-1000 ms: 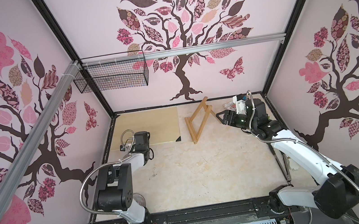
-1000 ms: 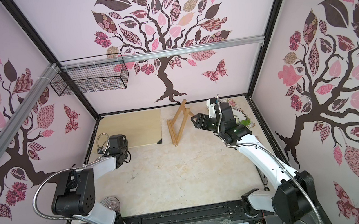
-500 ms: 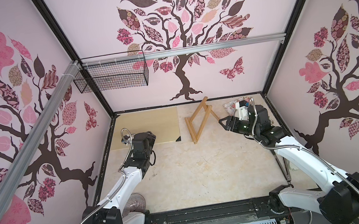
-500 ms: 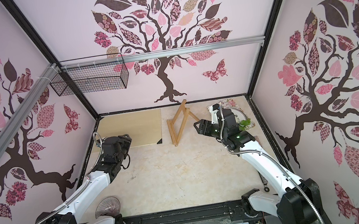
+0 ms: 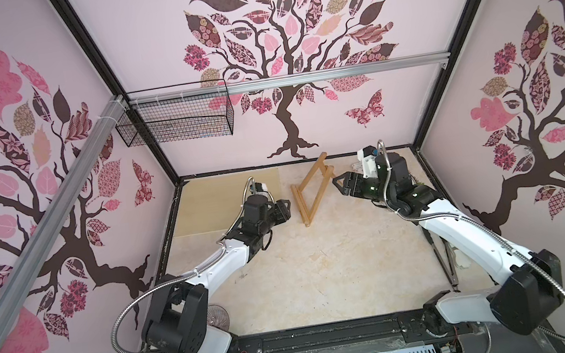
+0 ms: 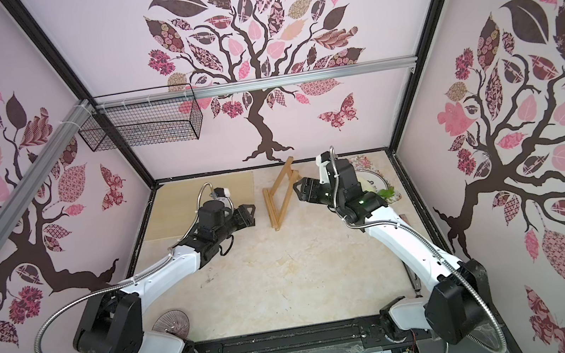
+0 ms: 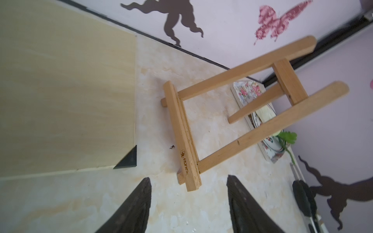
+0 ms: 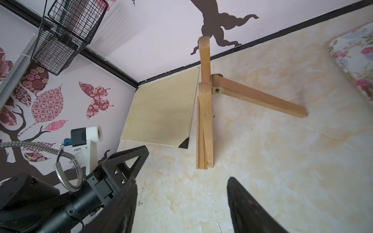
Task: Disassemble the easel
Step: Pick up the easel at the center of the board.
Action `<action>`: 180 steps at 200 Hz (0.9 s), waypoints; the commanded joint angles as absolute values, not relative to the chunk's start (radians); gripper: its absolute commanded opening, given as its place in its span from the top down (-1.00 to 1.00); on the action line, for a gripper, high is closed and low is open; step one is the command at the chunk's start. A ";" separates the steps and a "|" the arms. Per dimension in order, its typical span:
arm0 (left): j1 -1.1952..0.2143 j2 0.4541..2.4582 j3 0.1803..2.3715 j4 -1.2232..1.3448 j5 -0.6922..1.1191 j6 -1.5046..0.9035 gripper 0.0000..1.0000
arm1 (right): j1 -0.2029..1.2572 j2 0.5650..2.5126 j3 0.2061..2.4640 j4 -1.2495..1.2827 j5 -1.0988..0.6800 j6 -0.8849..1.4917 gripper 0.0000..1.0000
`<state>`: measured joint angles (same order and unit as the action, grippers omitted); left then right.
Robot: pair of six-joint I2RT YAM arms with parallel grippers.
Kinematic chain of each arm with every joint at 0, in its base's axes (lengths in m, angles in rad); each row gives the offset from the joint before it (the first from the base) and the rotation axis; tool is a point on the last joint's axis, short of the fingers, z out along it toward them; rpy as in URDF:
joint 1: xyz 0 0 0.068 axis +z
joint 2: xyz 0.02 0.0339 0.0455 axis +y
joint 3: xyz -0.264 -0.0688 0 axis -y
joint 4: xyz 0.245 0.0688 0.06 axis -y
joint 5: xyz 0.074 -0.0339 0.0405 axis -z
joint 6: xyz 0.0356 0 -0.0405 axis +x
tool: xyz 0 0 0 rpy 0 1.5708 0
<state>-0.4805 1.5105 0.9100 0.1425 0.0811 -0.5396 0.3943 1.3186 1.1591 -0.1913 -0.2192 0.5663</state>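
My left claw (image 5: 288, 209) and right claw (image 5: 339, 185) both gape empty, near either side of the easel (image 5: 299, 205) standing on the bench (image 5: 323, 272), touching nothing.

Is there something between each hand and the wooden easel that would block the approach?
Nothing visible does. The left hand and the right hand, both open, flank the easel with only bare tabletop between. The pale board lies flat on the left hand's side, out of both paths.

One easel (image 5: 300, 204), one board (image 5: 203, 206), two tools (image 5: 287, 210) (image 5: 340, 186)
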 commanded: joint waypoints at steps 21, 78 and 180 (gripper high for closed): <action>-0.502 1.646 1.026 0.234 0.259 -0.200 -0.27 | 0.396 1.379 1.223 -0.206 -0.158 0.541 -0.46; -0.501 1.834 1.207 0.268 0.476 -0.054 -0.27 | 0.394 1.357 1.175 -0.165 -0.051 0.495 -0.44; -0.538 2.021 1.430 0.253 0.498 0.012 0.02 | 0.327 1.357 1.105 -0.157 -0.034 0.399 -0.12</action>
